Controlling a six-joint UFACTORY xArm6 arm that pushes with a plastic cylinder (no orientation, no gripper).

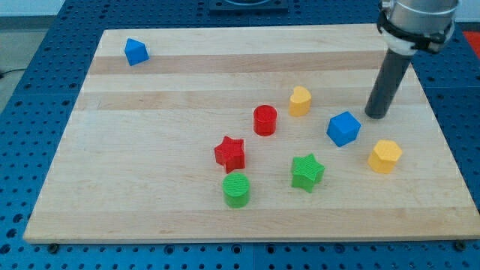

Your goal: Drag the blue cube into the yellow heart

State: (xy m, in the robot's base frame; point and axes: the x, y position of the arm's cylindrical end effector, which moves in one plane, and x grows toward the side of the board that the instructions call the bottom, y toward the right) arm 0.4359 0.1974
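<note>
Plainly, I carry no jaws, only a dark rod, so nothing is clamped or held. My tip [376, 115] rests on the wooden board [150, 172] toward the view's right, just up and to the right of the blue cube [343, 128], close beside it but with a sliver of wood showing between us. The yellow heart [300, 101] sits to the cube's upper left, near it yet apart. Below and right of the cube lies a yellow hexagon block [385, 156]. Moving toward the view's left, a red cylinder [265, 120] stands beside the heart, a red star [230, 153] lies lower, and a green star [307, 172] and a green cylinder [237, 189] sit nearer the view's bottom. Far off, at the board's upper left corner, rests a second blue block [136, 52], its shape unclear. No container shows on the board.
</note>
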